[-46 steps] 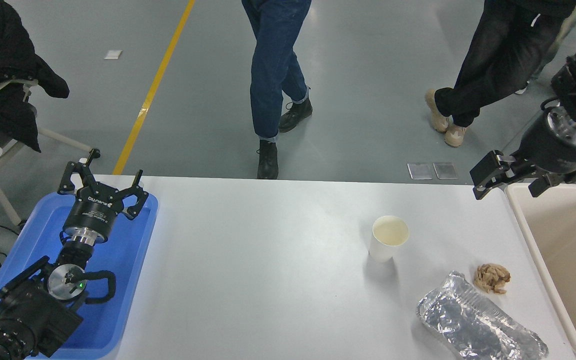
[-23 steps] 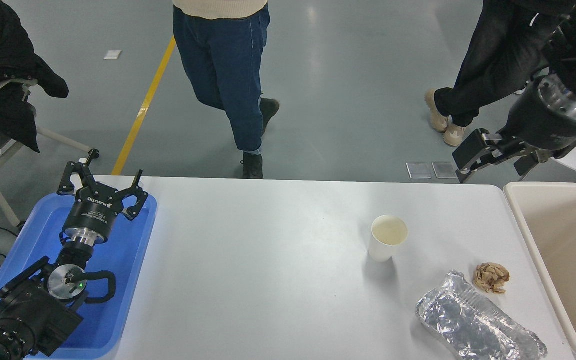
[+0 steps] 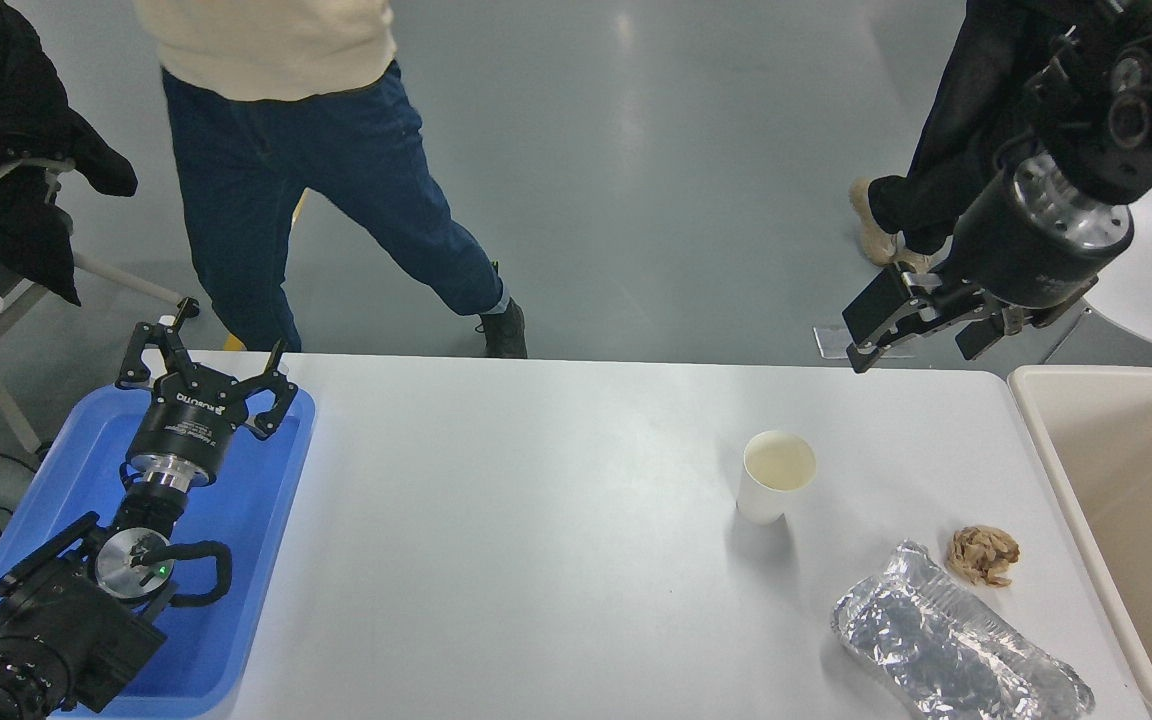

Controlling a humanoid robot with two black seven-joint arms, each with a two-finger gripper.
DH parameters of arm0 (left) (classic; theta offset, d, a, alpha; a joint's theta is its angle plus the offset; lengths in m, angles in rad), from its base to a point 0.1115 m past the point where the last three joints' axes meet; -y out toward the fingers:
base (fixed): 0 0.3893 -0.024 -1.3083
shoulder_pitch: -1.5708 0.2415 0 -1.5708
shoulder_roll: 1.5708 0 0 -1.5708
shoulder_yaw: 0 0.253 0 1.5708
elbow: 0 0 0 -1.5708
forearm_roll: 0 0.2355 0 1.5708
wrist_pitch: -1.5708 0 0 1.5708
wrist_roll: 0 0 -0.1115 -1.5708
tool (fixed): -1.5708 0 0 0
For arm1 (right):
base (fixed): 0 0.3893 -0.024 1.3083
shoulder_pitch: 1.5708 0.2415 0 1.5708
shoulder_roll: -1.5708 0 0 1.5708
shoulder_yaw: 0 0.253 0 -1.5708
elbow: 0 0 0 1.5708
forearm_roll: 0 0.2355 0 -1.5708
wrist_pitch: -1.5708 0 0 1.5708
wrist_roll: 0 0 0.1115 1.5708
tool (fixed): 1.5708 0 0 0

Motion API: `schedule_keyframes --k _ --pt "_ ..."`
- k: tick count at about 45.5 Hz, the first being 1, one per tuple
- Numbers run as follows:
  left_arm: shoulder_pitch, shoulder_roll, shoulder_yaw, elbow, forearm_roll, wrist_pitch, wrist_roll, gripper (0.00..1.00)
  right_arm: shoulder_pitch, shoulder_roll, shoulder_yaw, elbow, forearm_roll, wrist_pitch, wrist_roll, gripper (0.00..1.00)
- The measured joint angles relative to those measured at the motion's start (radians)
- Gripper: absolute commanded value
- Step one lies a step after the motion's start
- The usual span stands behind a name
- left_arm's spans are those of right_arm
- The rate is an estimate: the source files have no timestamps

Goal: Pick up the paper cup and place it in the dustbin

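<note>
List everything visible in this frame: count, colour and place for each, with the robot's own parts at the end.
paper cup: 1, white, cream inside, upright on the table right of centre
dustbin: 1, cream-beige tub, at the table's right end, partly cut off
foil container: 1, crumpled silver, near right part of the table
crumpled brown wad: 1, tan, between foil container and dustbin
blue tray: 1, blue, left end of the table
table: 1, white
person in jeans: 1, cream top, beyond the far edge, left
person in black trousers: 1, far right
black jacket: 1, on a chair, upper left
left gripper: 1, black, open, parked above the blue tray
right gripper: 1, black, open, empty, raised near the table's far right edge
</note>
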Motion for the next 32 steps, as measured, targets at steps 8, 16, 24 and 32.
schedule_keyframes --k 8,16,24,32 --pt "0.0 0.0 0.0 0.0 0.001 0.0 0.001 1.0 -0.091 0.022 0.004 -0.019 0.057 -0.131 -0.002 1.0" --pt "0.0 0.0 0.0 -0.001 0.001 0.0 0.001 1.0 -0.183 0.05 0.003 -0.051 0.112 -0.209 -0.009 1.0" --pt "-0.001 -0.001 0.0 -0.002 0.001 0.0 0.001 1.0 -0.293 0.074 0.001 -0.117 0.182 -0.239 -0.014 1.0" --pt "0.0 0.0 0.0 -0.001 0.001 0.0 0.001 1.0 -0.42 0.098 -0.001 -0.199 0.222 -0.272 -0.017 1.0"
